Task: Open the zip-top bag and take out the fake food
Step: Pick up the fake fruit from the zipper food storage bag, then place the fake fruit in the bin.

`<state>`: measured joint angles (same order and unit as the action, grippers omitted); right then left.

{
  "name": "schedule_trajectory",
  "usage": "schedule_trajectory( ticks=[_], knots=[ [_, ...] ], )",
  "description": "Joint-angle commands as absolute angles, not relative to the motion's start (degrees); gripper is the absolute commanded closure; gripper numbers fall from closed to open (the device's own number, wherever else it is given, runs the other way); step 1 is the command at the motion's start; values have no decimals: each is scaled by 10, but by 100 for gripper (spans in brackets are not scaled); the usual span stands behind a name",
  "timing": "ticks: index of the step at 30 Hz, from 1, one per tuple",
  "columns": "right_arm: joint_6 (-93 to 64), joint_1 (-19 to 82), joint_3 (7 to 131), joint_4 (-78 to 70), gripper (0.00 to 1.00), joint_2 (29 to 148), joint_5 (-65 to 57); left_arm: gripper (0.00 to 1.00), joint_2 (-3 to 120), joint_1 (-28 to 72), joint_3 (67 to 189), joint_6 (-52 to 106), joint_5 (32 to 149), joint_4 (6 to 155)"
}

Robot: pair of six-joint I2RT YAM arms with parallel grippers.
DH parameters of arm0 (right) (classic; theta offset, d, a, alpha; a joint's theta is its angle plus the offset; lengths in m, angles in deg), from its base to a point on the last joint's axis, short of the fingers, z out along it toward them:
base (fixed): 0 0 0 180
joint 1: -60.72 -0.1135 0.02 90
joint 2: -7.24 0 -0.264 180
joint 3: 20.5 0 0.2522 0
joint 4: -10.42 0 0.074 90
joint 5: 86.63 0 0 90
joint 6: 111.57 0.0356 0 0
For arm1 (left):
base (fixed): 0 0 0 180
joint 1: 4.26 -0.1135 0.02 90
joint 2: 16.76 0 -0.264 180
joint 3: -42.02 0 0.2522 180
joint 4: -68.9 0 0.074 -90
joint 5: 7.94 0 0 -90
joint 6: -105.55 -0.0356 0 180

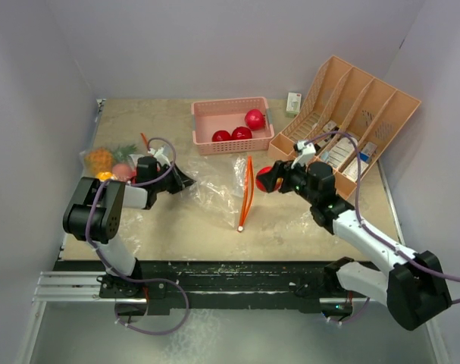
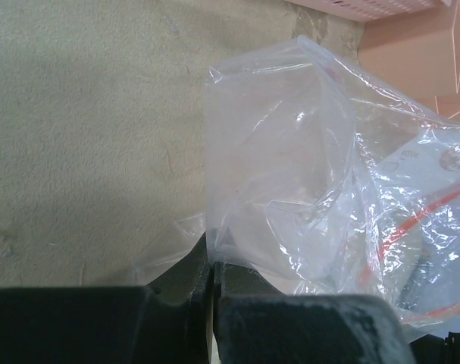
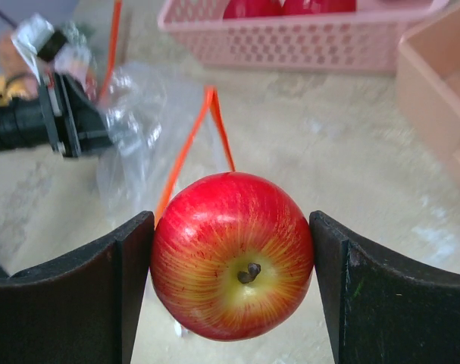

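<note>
The clear zip-top bag (image 1: pixel 214 186) lies crumpled mid-table, its orange zip strip (image 1: pixel 247 193) standing open. My left gripper (image 1: pixel 180 180) is shut on the bag's left edge; in the left wrist view the film (image 2: pixel 305 167) rises straight from the closed jaws (image 2: pixel 211 269). My right gripper (image 1: pixel 269 179) is shut on a red apple (image 3: pixel 231 254), a piece of the fake food, held just right of the zip strip above the table. Three red fruits (image 1: pixel 241 129) lie in the pink basket (image 1: pixel 203 114). An orange pineapple (image 1: pixel 101 159) and other small pieces sit at the far left.
A peach divided organiser (image 1: pixel 366 114) with small cartons stands at the back right, close beside my right arm. A small white box (image 1: pixel 293 102) sits between it and the basket. Walls close in the table on the left, back and right.
</note>
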<state>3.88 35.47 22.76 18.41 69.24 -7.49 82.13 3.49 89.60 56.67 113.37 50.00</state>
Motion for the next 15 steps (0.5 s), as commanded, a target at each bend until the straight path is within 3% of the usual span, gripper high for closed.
schedule_trajectory(
  ticks=[1,15],
  knots=[
    [2,364,326,144,38,685,-3,100,808,32,884,552,1135,481],
    [-60,369,694,171,38,1055,-53,100,792,95,835,575,1124,448]
  ],
)
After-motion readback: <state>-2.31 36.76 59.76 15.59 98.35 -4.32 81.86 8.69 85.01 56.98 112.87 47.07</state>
